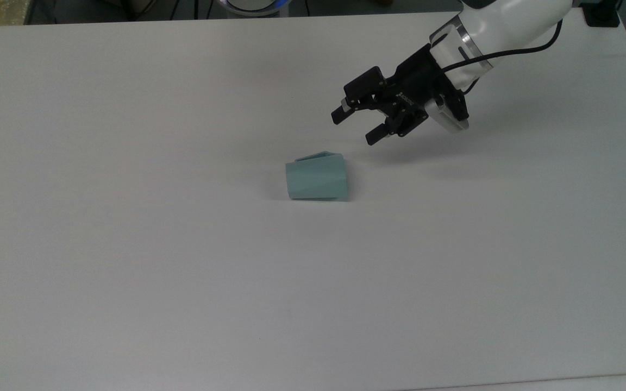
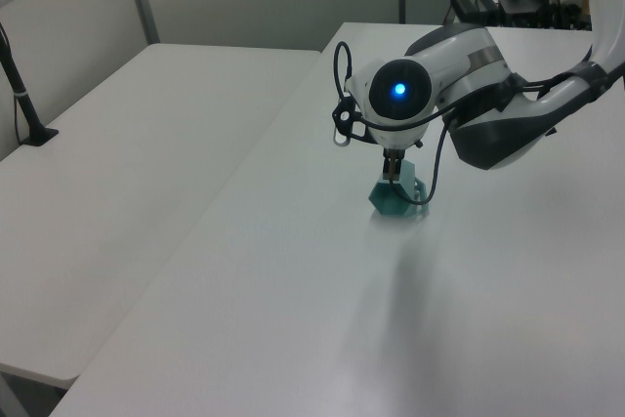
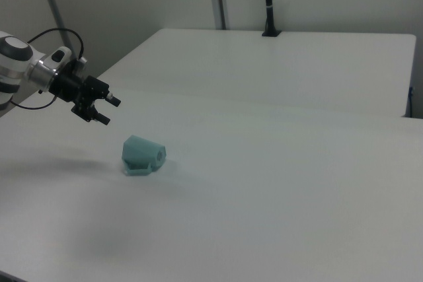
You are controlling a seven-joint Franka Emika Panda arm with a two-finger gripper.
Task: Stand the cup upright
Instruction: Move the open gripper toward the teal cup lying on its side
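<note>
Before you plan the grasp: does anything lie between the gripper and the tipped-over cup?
Nothing visible does. The open gripper hangs above the bare table, apart from the cup, which lies on its side.

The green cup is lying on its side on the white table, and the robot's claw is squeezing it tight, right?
Not quite. The cup is lying on its side on the white table, but the gripper is not squeezing it. In the top view the gripper hangs open, apart from the cup, up and toward the top view's right. The right view shows the same gap.
</note>
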